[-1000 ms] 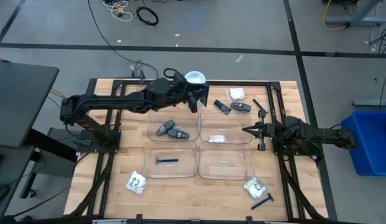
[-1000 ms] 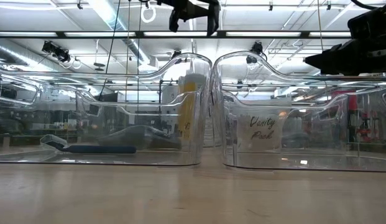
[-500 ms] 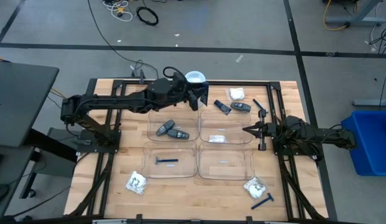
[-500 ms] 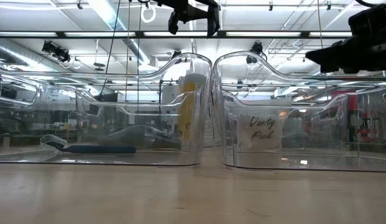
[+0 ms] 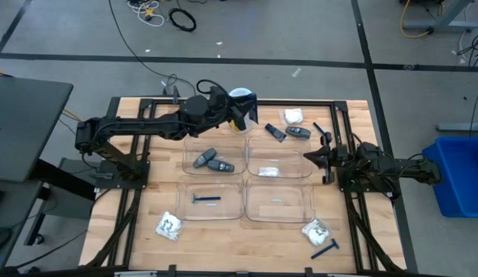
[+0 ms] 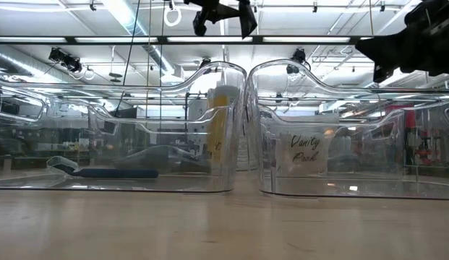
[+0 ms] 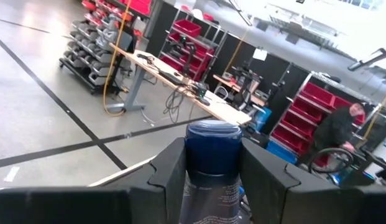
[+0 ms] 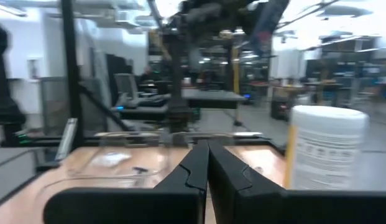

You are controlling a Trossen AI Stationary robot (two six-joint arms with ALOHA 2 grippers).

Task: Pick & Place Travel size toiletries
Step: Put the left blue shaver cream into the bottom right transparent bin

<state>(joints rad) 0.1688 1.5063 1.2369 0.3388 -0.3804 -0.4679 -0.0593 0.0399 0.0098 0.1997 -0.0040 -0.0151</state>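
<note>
Workshop floor behind, red racks, person far off in left wrist view. Wooden bench carried 4 clear trays.

I had left hand clamped on dark blue tube, high over bench's far edge, beside yellow canister. Tube stood cap-up between fingers. Trays lay nearer the camera side of that hand; I judged drop must clear canister.

Right hand closed, empty, at right trays' outer side. More toiletries lay loose, far right.

We see two clear trays side by side, a blue razor inside the left one; the right tray reads "Vanity Pack".
</note>
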